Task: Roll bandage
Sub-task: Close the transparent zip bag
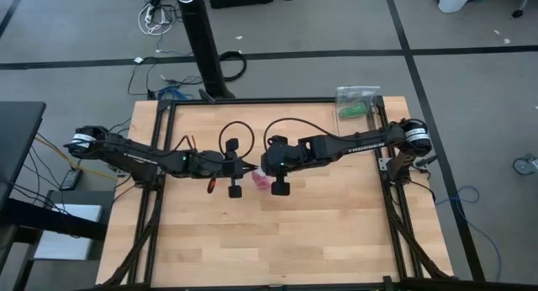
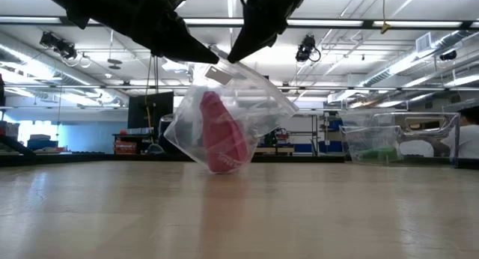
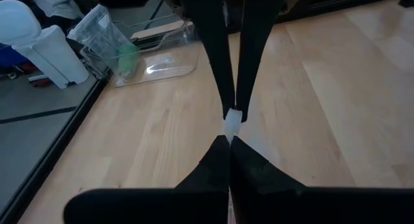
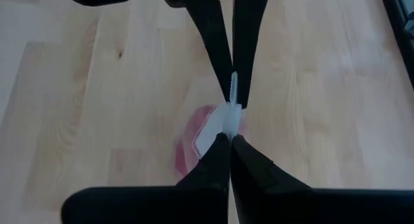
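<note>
The magenta bandage (image 2: pixel 219 135) sits as a bunched lump inside a clear crinkly plastic bag (image 2: pixel 254 109) at the table's middle. It also shows through the bag in the right wrist view (image 4: pixel 193 145) and in the high view (image 1: pixel 261 182). My left gripper (image 1: pixel 248 169) and my right gripper (image 1: pixel 258 171) meet tip to tip above it, both shut on the bag's top edge. The bag hangs below them with its bottom at or just above the table top; I cannot tell which. My left gripper pinches the bag's top edge (image 3: pixel 233 120) between its two fingertips, coming slanting down from the table's left. The bag hangs below the fingers with the bandage in its bottom. My right gripper pinches the same top edge (image 4: pixel 231 114) between its two fingertips, right beside the left gripper's tips, slanting down from the table's right. The bag hangs below, its walls spread out under the hold (image 2: pixel 224 75).
A clear container with a green roll (image 1: pixel 356 106) and another clear bag stands at the table's far right corner; it also shows in the low view (image 2: pixel 370 143) and the left wrist view (image 3: pixel 129 56). Bare wood lies toward the near edge (image 1: pixel 277 240).
</note>
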### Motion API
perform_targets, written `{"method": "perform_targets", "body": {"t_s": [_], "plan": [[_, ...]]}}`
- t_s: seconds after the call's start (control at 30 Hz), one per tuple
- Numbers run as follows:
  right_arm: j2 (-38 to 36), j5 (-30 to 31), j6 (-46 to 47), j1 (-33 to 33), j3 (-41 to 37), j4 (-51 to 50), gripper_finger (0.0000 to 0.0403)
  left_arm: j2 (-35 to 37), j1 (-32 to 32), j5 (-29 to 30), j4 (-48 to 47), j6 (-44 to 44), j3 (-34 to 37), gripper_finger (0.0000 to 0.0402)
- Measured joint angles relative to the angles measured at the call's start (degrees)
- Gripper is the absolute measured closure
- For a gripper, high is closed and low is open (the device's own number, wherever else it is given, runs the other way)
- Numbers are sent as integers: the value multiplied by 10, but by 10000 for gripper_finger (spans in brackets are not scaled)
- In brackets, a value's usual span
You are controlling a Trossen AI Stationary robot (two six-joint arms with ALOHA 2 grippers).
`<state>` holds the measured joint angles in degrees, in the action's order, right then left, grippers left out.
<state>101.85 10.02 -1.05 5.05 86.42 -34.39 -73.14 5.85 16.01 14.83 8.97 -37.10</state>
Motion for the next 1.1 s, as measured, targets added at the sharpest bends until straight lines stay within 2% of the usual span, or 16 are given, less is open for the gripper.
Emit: {"method": "perform_targets", "body": {"t_s": [0.2, 0.37, 0.6, 0.77, 1.1], "plan": [[-1, 0, 19, 2, -1, -10, 389, 6, 0, -2, -4, -2, 0, 400], [-13, 8, 35, 2, -5, -25, 339, 8, -1, 5, -17, -6, 1, 400], [-22, 12, 39, 2, -3, 44, 277, 8, -1, 1, -15, -6, 1, 400], [-16, 2, 36, -2, -4, 48, 274, 8, -1, -1, -7, -7, 1, 400], [-17, -7, 40, -8, -3, 60, 297, 8, -1, -2, 22, -8, 1, 400]]}}
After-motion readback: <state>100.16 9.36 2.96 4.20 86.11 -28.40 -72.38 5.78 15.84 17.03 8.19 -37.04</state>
